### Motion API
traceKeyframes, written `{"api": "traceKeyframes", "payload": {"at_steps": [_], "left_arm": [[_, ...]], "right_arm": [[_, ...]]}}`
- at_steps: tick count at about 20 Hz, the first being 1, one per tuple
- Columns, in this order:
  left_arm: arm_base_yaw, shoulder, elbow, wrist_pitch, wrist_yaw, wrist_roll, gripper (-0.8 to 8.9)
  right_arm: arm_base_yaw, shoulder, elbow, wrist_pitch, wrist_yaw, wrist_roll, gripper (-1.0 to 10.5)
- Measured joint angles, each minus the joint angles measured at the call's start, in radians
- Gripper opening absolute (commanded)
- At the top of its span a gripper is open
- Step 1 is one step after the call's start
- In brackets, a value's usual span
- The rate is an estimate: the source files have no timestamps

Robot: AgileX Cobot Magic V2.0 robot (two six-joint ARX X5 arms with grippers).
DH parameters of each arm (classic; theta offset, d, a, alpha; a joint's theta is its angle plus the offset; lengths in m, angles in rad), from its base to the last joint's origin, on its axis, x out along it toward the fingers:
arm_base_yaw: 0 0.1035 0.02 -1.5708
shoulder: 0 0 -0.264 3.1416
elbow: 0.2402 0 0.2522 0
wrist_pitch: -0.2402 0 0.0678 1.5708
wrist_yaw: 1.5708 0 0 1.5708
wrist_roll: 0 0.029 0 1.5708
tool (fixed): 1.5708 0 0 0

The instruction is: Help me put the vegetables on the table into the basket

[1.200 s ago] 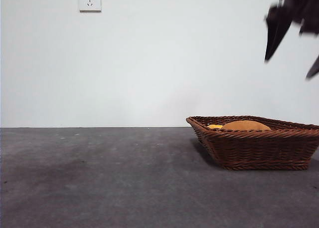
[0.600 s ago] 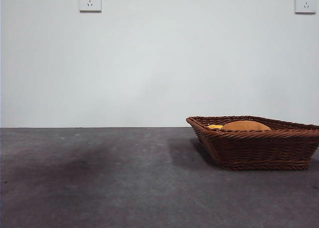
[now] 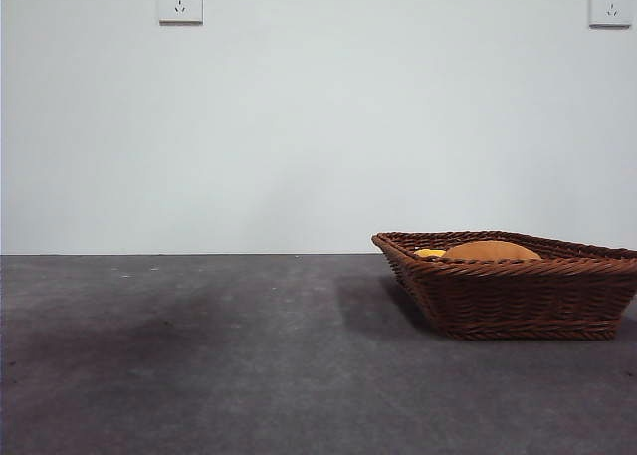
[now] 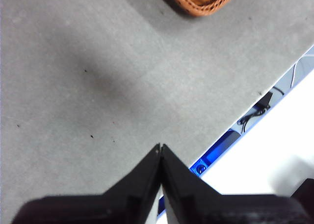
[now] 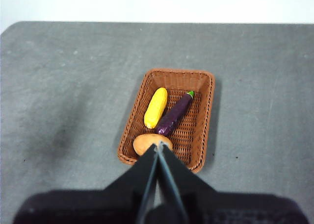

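White wall behind, two sockets (image 3: 179, 0) high up on it, and a dark grey tabletop (image 3: 199, 355) stretching level across the front view. At the right of that view sits the basket (image 3: 518, 296), and from this low angle only the potato (image 3: 491, 250) and a sliver of yellow corn (image 3: 430, 252) peek over the wicker rim.

Up to the right wrist view, looking down from well above: now the whole basket (image 5: 203, 111) is laid out. Corn (image 5: 155, 107) lies along one side, and a purple eggplant (image 5: 174, 114) with a green cap lies just beside it, angled. That eggplant is completely hidden in the front view. The potato (image 5: 149, 142) sits at the basket's near end, partly covered by the right gripper (image 5: 158, 146), whose jaws are pressed together with nothing between them, high over the basket.

Left wrist view: the left gripper (image 4: 160, 148) is also closed and empty, tips meeting, over bare tabletop (image 4: 98, 87) close to its edge. One corner of the basket (image 4: 201, 3) just shows, well apart from the gripper. Beyond the tabletop edge are a blue strip (image 4: 216, 153) and a black cable (image 4: 257, 106) on a pale floor.

Neither arm appears in the front view.
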State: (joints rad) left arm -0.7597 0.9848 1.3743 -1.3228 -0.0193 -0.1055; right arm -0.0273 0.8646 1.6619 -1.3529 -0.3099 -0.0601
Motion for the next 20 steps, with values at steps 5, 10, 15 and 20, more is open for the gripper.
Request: {"api": "traceKeyframes", "payload": {"at_steps": [5, 10, 15, 20], "left_arm": [[0.000, 0.055, 0.000, 0.017, -0.077, 0.060, -0.01], [0.066, 0.050, 0.000, 0.053, -0.175, 0.310, -0.01], [0.350, -0.119, -0.139, 0.440, 0.012, 0.467, -0.01], [0.668, -0.386, -0.656, 0.917, 0.167, 0.415, -0.01]], "right_arm": [[0.000, 0.102, 0.000, 0.000, 0.000, 0.000, 0.0], [0.000, 0.240, 0.000, 0.000, 0.006, 0.000, 0.0], [0.000, 0.399, 0.000, 0.033, 0.007, 0.000, 0.0], [0.000, 0.533, 0.000, 0.165, 0.050, 0.000, 0.0]]}}
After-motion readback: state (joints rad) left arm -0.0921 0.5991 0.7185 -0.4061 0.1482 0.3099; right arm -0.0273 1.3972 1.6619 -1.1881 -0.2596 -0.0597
